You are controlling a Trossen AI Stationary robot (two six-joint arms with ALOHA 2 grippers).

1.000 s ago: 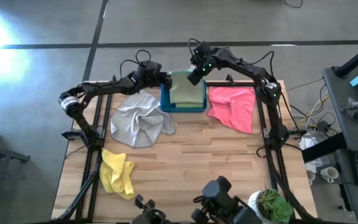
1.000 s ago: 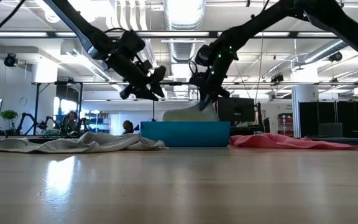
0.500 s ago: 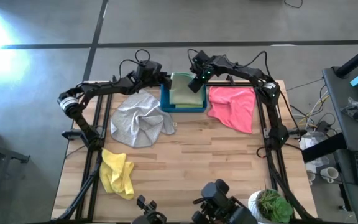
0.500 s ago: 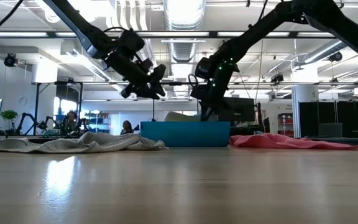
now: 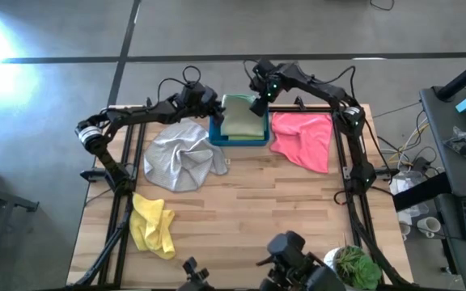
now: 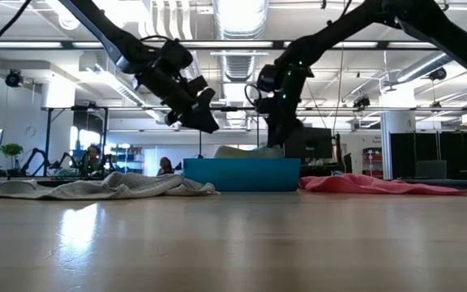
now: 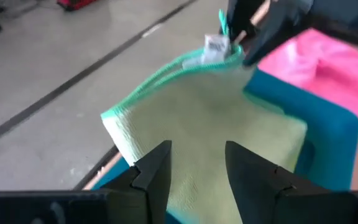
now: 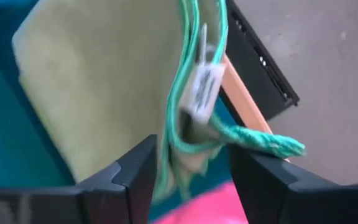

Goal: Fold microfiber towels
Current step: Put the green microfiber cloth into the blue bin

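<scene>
High view: right gripper spread open over sage towel in blue bin, left gripper open too. Best to lift straight up, clear of the tagged corner.

A large open robotics lab or workshop: bare concrete floor, exposed ceiling ducts with strip lights, a wooden workbench on a metal frame, and desks with monitors and cables behind.
</scene>
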